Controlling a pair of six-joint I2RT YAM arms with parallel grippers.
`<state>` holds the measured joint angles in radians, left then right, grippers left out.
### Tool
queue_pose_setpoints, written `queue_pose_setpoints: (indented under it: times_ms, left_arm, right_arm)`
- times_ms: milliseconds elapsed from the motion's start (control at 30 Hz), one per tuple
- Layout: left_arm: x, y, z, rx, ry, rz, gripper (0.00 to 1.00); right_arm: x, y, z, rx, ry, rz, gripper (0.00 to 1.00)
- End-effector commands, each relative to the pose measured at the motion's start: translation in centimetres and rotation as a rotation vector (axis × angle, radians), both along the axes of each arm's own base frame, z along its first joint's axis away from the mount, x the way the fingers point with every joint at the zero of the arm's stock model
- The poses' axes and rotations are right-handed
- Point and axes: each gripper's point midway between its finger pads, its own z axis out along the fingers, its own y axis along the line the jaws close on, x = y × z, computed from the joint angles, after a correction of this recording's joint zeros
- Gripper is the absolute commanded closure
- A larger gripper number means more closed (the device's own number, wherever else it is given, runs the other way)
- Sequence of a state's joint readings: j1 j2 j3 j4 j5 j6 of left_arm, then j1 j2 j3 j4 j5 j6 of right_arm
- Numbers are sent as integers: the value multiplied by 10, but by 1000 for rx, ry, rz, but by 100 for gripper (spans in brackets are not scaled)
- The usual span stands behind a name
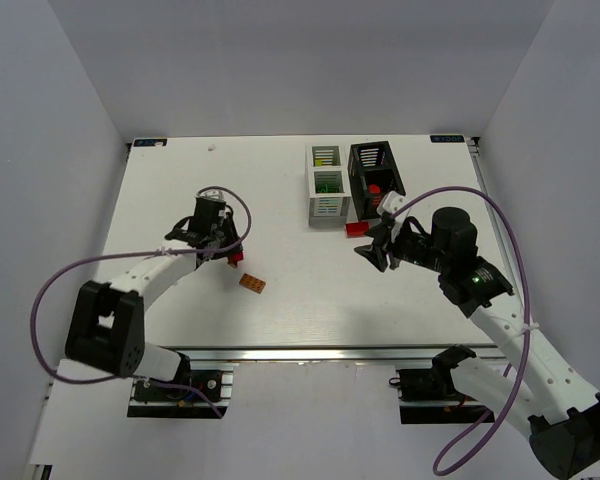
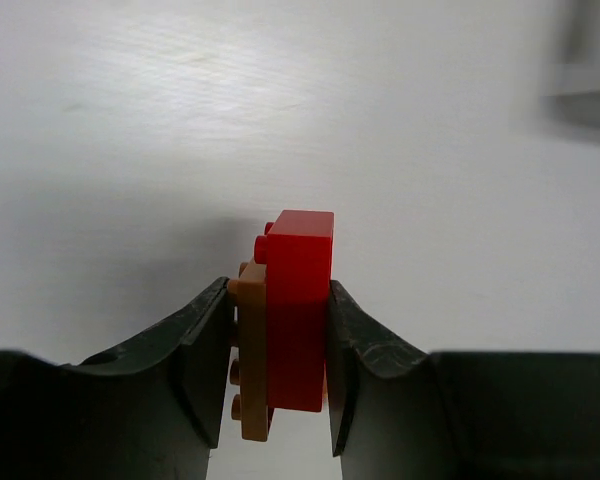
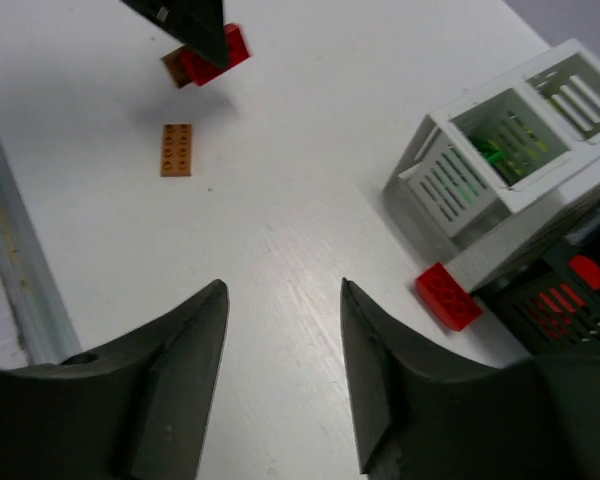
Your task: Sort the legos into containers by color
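Red studded plastic brick, stuck to a thin orange plate, pinched on edge in the left claw; right claw spread, empty, nearer the black slatted box.

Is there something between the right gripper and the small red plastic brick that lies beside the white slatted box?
Nothing visible does. Only table surface lies between the open right gripper and the small red plastic brick. The white slatted box stands close behind the brick, not in front of it.
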<state>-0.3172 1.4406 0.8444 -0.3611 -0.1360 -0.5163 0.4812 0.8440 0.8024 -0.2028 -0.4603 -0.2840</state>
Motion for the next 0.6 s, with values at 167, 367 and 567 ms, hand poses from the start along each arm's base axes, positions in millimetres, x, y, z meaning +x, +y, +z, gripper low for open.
queue_pose_setpoints:
  times_ms: [167, 367, 567]
  left_arm:
    - [-12, -138, 172, -679, -476, -533, 87]
    - [-21, -180, 192, -844, -527, -579, 88]
    - [-31, -222, 172, -807, -457, -781, 90]
  right_arm:
    - [-16, 32, 14, 151, 166, 141, 30]
    - [4, 24, 26, 394, 247, -108, 11]
    - [22, 22, 54, 515, 273, -202, 16]
